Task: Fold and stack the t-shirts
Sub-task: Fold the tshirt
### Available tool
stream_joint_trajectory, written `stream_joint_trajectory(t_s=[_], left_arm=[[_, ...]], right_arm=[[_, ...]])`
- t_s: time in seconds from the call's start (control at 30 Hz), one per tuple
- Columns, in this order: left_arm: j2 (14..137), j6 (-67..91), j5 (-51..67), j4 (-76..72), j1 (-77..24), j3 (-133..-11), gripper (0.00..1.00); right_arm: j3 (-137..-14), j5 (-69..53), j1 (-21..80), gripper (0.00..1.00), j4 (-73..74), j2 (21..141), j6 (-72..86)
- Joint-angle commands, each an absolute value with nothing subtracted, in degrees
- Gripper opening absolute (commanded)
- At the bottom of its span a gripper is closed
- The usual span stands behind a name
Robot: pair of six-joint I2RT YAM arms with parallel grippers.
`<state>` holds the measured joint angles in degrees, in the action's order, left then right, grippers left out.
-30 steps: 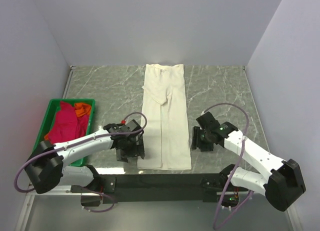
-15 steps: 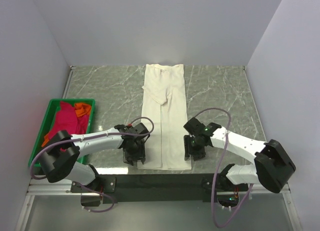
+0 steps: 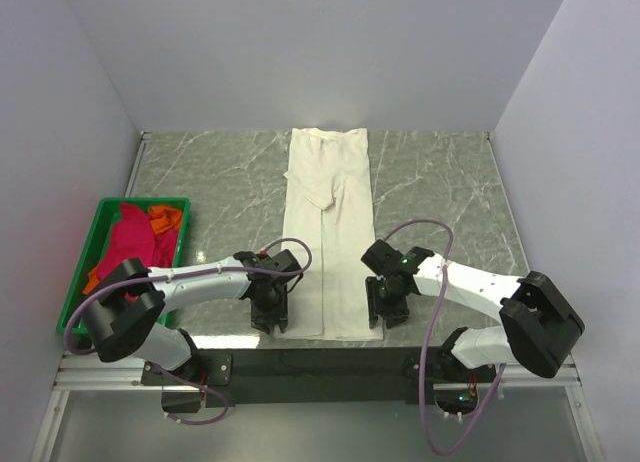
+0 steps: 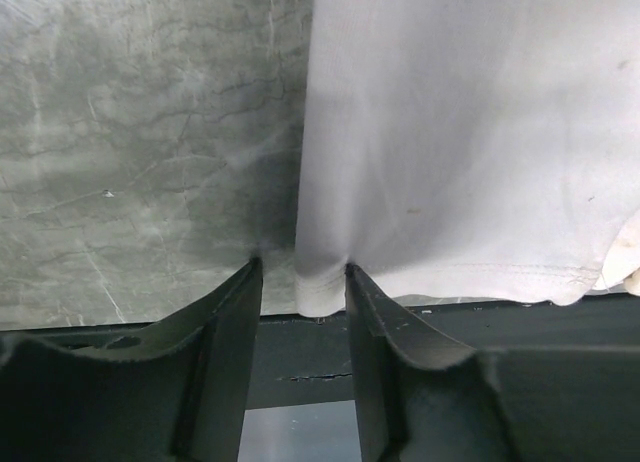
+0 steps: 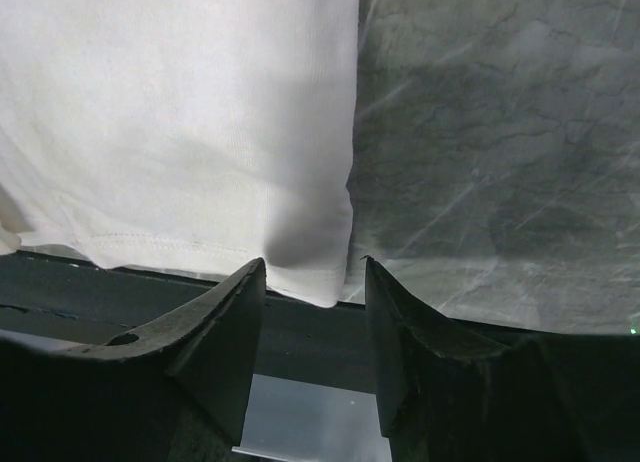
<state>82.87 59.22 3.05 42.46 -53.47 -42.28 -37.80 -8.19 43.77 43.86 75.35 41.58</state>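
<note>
- The cream t-shirt [image 3: 330, 232] is lying flat on the worktop [image 3: 440, 182] as a long, narrow strip, folded lengthwise and running from the far side down to the near edge
- Its near hem is reaching the worktop's front edge, where both hands are working at its two corners
- The left hand [image 3: 270, 307] is straddling the near left corner of the cream t-shirt; in the left wrist view the left hand [image 4: 302, 282] is showing its two fingers standing partly apart with the hem corner between them, one finger touching the cloth [image 4: 450, 132] and a sliver of worktop [image 4: 130, 132] showing beside the other, so the cloth is not being clamped
- The right hand [image 3: 385, 307] is straddling the near right corner; in the right wrist view the right hand [image 5: 312, 272] is holding its fingers about half apart around the corner of the cloth [image 5: 180, 112], with bare worktop [image 5: 500, 132] showing at the outer finger
- The green crate [image 3: 145, 200] is sitting at the left side of the worktop, well apart from the cream t-shirt
- The crimson-pink t-shirt [image 3: 130, 247] and the orange t-shirt [image 3: 165, 219] are lying crumpled inside the crate
</note>
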Motion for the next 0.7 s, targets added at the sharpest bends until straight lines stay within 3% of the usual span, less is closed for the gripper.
stream_joint_trajectory(t_s=[0.0, 0.33, 0.5, 0.57, 0.6, 0.67], left_arm=[[84.11, 59.68, 5.71, 40.78, -54.67, -42.19, 0.43], [85.34, 58.8, 6.68, 40.17, -54.84, -42.36, 0.39], [86.13, 58.19, 6.59, 40.26, -54.84, -42.89, 0.34], [86.48, 58.1, 6.85, 40.08, -54.84, -42.89, 0.31], [86.57, 58.1, 6.94, 39.82, -54.84, -42.72, 0.24], [86.31, 58.53, 6.94, 39.73, -54.84, -42.45, 0.16]], right_arm=[[-38.58, -8.18, 44.91, 0.51, 45.35, 76.02, 42.63], [-37.88, -10.98, 46.32, 0.48, 44.12, 78.66, 43.07], [-37.62, -11.51, 46.76, 0.4, 43.33, 79.63, 43.33], [-37.09, -11.69, 46.76, 0.29, 42.89, 79.28, 43.59], [-37.0, -11.78, 46.76, 0.24, 42.8, 79.19, 43.59], [-37.09, -11.69, 46.76, 0.08, 42.89, 78.93, 43.33]])
